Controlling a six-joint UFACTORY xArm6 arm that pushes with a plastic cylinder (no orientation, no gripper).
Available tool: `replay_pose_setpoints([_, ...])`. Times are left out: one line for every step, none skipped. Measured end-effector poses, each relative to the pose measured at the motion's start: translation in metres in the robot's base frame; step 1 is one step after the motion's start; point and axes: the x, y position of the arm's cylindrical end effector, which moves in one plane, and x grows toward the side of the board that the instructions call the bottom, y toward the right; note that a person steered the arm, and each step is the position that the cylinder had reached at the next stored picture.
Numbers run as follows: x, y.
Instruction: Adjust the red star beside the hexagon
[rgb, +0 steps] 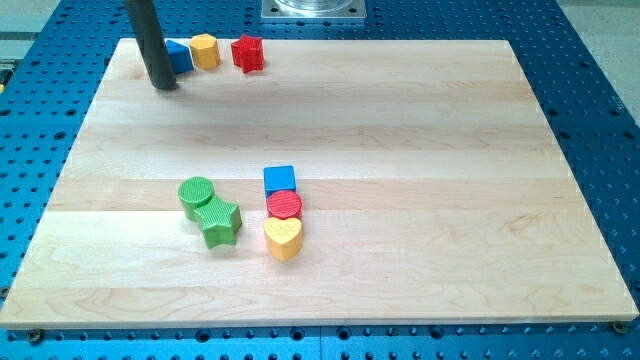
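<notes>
The red star (247, 53) lies near the board's top edge at the view's upper left. The yellow hexagon (204, 50) sits just to its left, with a small gap between them. A blue block (180, 56), partly hidden by the rod, touches the hexagon's left side. My tip (164, 84) rests on the board at the lower left of the blue block, two blocks away from the star.
Lower on the wooden board (400, 150), a blue cube (280, 180), red cylinder (284, 206) and yellow heart (284, 238) form a column. A green cylinder (196, 194) and green star (221, 222) sit to their left. A metal mount (312, 9) stands at the top edge.
</notes>
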Motion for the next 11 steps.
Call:
replay_pose_setpoints([-0.024, -0.003])
replay_pose_setpoints([-0.034, -0.003])
replay_pose_setpoints([-0.023, -0.009])
replay_pose_setpoints([0.017, 0.003])
replay_pose_setpoints([0.021, 0.048])
replay_pose_setpoints([0.021, 0.096])
replay_pose_setpoints([0.003, 0.119])
replay_pose_setpoints([-0.019, 0.134])
replay_pose_setpoints([-0.031, 0.141])
replay_pose_setpoints([-0.026, 0.152])
replay_pose_setpoints([0.014, 0.190])
